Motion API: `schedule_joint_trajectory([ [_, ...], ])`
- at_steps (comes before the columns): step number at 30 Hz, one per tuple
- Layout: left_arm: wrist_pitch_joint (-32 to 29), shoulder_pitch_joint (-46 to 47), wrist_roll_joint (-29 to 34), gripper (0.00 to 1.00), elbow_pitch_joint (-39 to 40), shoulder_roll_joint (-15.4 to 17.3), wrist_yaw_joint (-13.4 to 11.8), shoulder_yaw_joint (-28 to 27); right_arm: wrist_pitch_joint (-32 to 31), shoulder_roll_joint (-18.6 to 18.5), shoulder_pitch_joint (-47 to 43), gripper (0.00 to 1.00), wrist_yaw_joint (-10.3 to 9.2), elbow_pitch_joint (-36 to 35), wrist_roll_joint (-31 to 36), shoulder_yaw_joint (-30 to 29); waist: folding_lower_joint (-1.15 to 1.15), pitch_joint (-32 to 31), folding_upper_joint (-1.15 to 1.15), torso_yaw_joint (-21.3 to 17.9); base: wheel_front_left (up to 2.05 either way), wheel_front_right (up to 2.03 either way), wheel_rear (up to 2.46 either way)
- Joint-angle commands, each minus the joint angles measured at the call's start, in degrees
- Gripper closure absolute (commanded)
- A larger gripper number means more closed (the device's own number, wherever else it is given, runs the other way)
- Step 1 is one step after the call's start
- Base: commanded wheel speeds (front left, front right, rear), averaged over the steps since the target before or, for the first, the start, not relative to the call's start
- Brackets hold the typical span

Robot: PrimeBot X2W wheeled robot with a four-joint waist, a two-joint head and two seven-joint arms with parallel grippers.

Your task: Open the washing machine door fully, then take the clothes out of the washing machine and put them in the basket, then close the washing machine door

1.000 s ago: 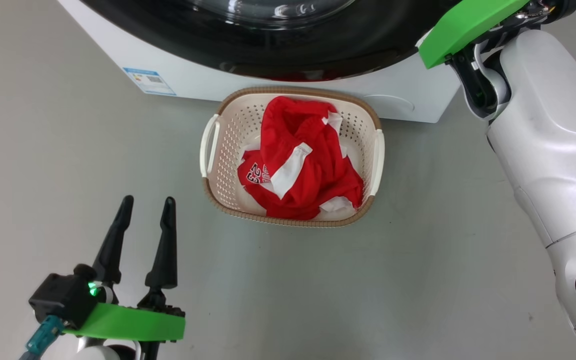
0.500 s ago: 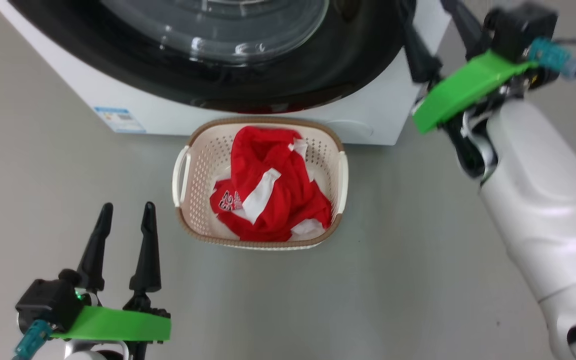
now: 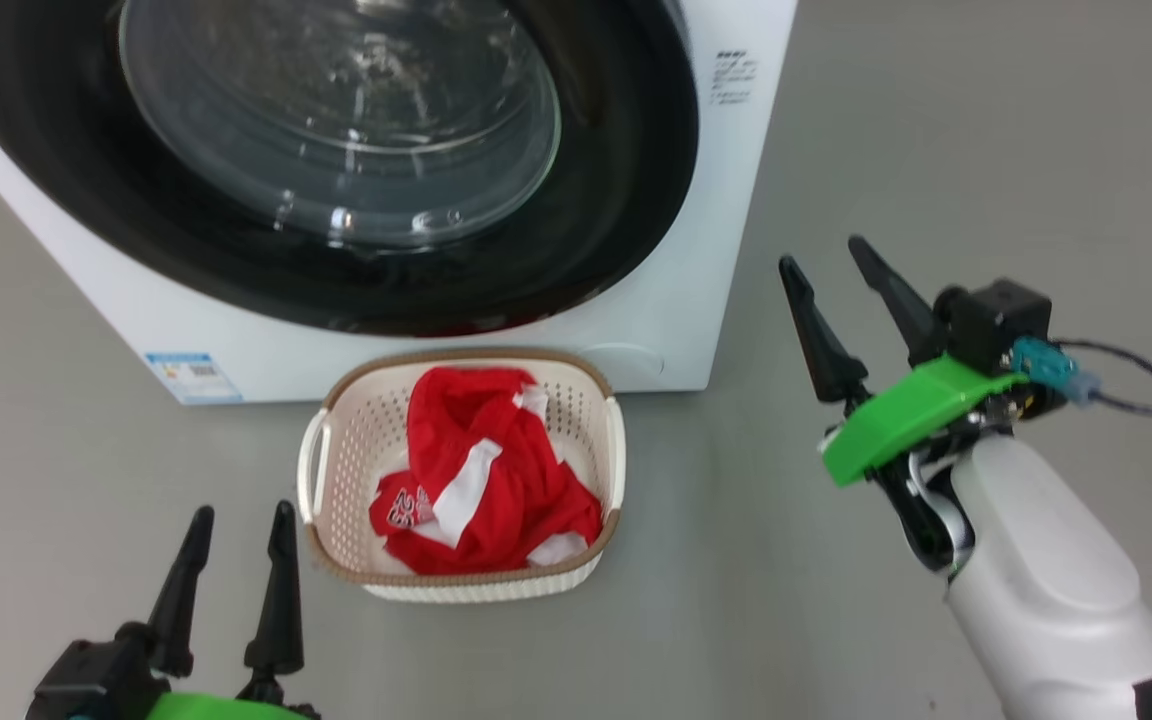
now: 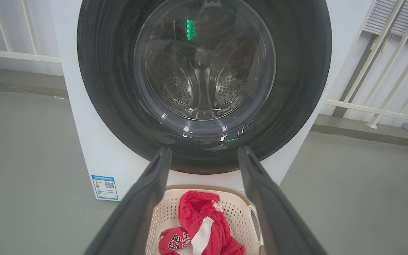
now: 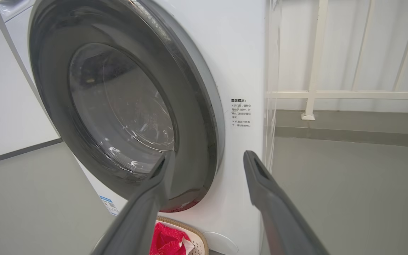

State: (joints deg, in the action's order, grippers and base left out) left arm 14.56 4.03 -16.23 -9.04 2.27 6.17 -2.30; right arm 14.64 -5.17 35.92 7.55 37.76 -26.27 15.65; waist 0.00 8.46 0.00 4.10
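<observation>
The washing machine (image 3: 731,200) stands ahead with its door (image 3: 626,180) lying flush against the front; through the glass the steel drum (image 4: 204,85) shows. On the floor before it sits the basket (image 3: 356,440), holding the red clothes (image 3: 496,470) with white stripes. My left gripper (image 3: 242,515) is open, low and just left of the basket, and its fingers (image 4: 147,198) frame the door and the basket (image 4: 165,212). My right gripper (image 3: 821,252) is open in the air to the right of the machine, holding nothing and looking at the door (image 5: 197,117) from the side.
A small blue label (image 3: 194,367) sits at the machine's lower left corner. Grey floor spreads on both sides of the basket. A white railing (image 5: 313,95) runs behind the machine. A cable (image 3: 1136,370) trails from my right wrist.
The head camera has risen, so more of the machine's front shows. My right gripper has drawn back from the door's right edge, its fingers now spread. Basket, clothes and left gripper stay put.
</observation>
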Motion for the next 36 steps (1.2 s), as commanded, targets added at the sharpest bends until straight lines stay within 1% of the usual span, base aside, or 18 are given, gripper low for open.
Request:
schedule_joint_trajectory([
  [1, 0.4, -0.5, 0.7, 0.00, 1.0, 1.2, 0.5, -2.3, 0.4, 0.6, -1.6, 0.00, -0.06, -2.2, 0.7, 0.1, 0.00, -4.2, 0.00, -3.2, 0.00, 0.00, 0.00],
  [6, 0.4, -3.2, 1.8, 0.00, 1.0, 1.4, 0.6, -3.3, 0.4, -0.2, -8.2, 0.00, -0.06, -3.5, 2.1, -1.9, 0.00, -7.8, 0.00, -4.6, 0.00, 0.00, 0.00],
  [11, 0.4, -5.0, 2.7, 0.00, 1.4, 1.4, 0.6, -4.1, 0.4, -0.7, -12.6, 0.00, -0.06, -6.3, 2.8, -3.6, 0.00, -9.6, 0.00, -5.7, 0.00, 0.00, 0.00],
  [15, 0.4, -6.0, 3.7, 0.00, 0.9, 1.5, 0.5, -4.2, 0.4, -1.4, -17.3, 0.00, -0.06, -11.6, 1.7, -4.5, 0.00, -10.9, 0.00, -5.9, 0.00, 0.00, 0.00],
  [19, 0.4, -7.0, 4.0, 0.00, 0.9, 1.4, 0.5, -4.6, 0.4, -2.6, -23.6, 0.00, -0.06, -17.0, 1.1, -6.8, 0.00, -12.3, 0.00, -5.9, 0.00, 0.00, 0.00],
  [23, 0.4, -8.3, 3.7, 0.00, 1.6, 1.4, 0.7, -5.6, 0.4, -3.5, -28.7, 0.00, -0.06, -20.6, 1.1, -7.5, 0.00, -13.0, 0.00, -6.4, 0.00, 0.00, 0.00],
  [30, 0.4, -10.5, 4.8, 0.00, 2.6, 1.6, 0.9, -6.1, 0.4, -4.2, -32.3, 0.00, -0.06, -25.0, 1.6, -8.4, 0.00, -13.7, 0.00, -7.5, 0.00, 0.00, 0.00],
  [36, 0.4, -12.5, 5.3, 0.00, 4.3, 1.1, 1.0, -6.7, 0.4, -3.3, -34.1, 0.00, -0.06, -25.7, 1.9, -10.2, 0.00, -14.2, 0.00, -7.8, 0.00, 0.00, 0.00],
])
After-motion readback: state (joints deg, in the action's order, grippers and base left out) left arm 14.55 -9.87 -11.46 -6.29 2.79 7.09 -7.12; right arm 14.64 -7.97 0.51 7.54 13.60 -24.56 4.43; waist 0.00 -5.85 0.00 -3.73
